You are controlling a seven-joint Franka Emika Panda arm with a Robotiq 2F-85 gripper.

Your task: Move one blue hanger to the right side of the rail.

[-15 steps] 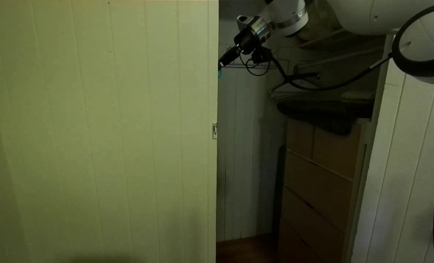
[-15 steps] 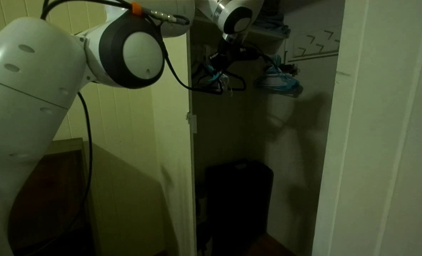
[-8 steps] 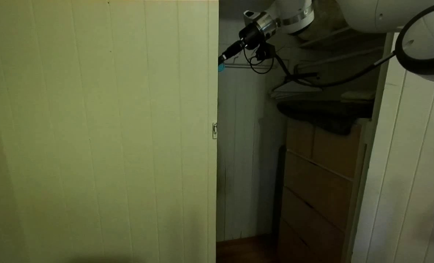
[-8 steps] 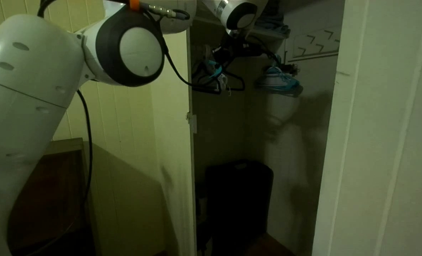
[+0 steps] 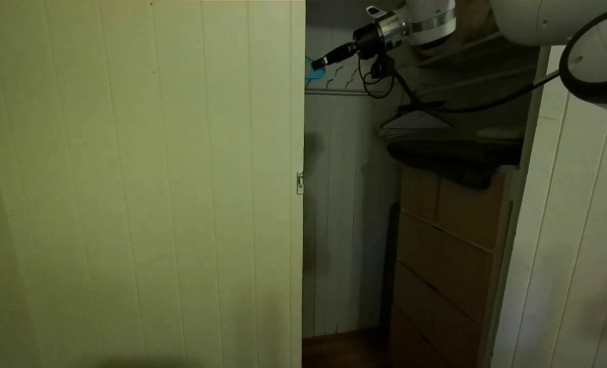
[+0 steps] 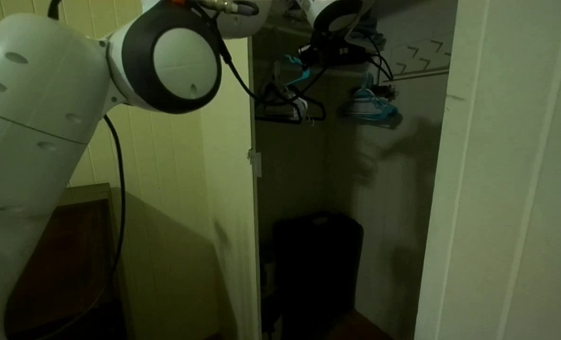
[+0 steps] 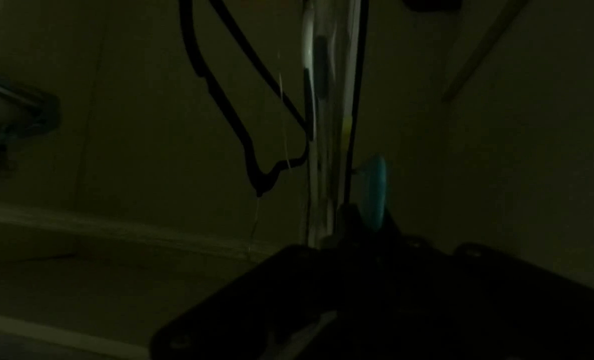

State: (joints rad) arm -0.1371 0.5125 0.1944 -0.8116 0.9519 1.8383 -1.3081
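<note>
Blue hanger — partly behind door edge

Chest of drawers: you see dark cloth drooping over its top front edge.
Suitcase: black, upright, near the pale wall.
Hook board: you have it higher on that wall.

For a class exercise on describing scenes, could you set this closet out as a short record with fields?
Held: blue hanger, in the shut gripper
Nearby: black hangers
To the right: hanging bunch of hangers, in an exterior view
Furniture: chest of drawers
Lower down: dark case
Lighting: dim
Task status: unfinished, blue hanger not yet released
</note>
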